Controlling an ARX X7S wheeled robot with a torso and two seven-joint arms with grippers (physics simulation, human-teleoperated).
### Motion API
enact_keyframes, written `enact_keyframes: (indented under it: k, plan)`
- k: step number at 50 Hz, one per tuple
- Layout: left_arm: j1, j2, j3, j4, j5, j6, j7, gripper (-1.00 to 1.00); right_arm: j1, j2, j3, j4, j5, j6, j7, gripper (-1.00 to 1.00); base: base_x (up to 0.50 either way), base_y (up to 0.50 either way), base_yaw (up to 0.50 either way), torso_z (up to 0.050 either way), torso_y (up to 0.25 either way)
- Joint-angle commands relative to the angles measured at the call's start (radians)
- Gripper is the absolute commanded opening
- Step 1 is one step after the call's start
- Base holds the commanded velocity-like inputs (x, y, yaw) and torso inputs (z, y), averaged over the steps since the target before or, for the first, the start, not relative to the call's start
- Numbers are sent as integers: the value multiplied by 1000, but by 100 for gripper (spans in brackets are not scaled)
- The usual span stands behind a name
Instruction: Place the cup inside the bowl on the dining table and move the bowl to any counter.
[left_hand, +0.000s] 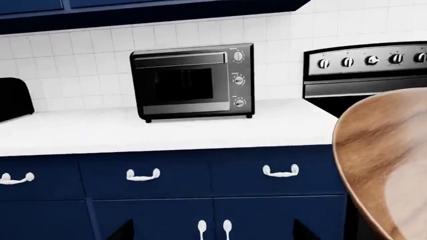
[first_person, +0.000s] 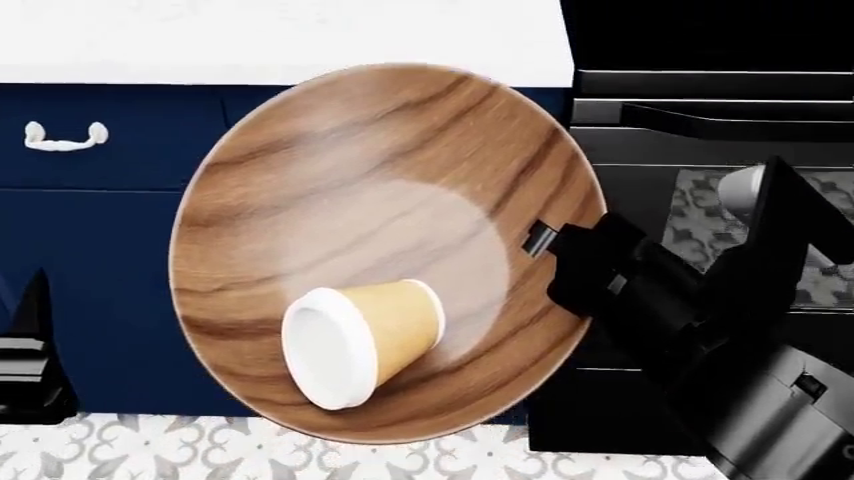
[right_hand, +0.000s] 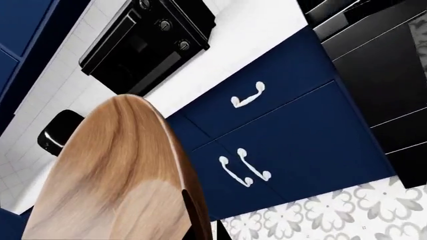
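The dark wooden bowl (first_person: 387, 200) is held in the air in front of the blue cabinets, tilted toward the head camera. The tan paper cup (first_person: 360, 340) with its white lid lies on its side inside the bowl, low on the near side. My right gripper (first_person: 541, 240) is shut on the bowl's right rim; in the right wrist view the bowl (right_hand: 113, 175) fills the lower left with its rim between my fingers. My left gripper (left_hand: 213, 232) is open and empty, facing the cabinet doors; it shows low at the head view's left (first_person: 27, 360). The dining table is out of view.
The white counter (first_person: 267, 40) runs just beyond the bowl, above blue drawers (left_hand: 143, 175). On the counter (left_hand: 167, 130) stand a black toaster oven (left_hand: 192, 82) and a black toaster (left_hand: 13, 100). A black stove (first_person: 694, 110) stands to the right. The floor is patterned tile (right_hand: 320, 215).
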Motion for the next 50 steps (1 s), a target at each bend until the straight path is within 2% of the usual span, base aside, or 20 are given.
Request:
enact_keyframes:
  k: [1,24,50]
  plan:
    - [-7,7,-1,-11,-10,13,2,100,4,1,10,-13,11,-8,-7,-100,500,134,0,0,0]
    - [-19,2,3,-9,-21,9,-7,100,-5,3,15,-17,21,-20,4,-100,498,211,0,0,1]
    - [-18,-1,10,-7,-25,17,-11,100,-8,13,10,-23,32,-21,14,-100,389,-37,0,0,2]
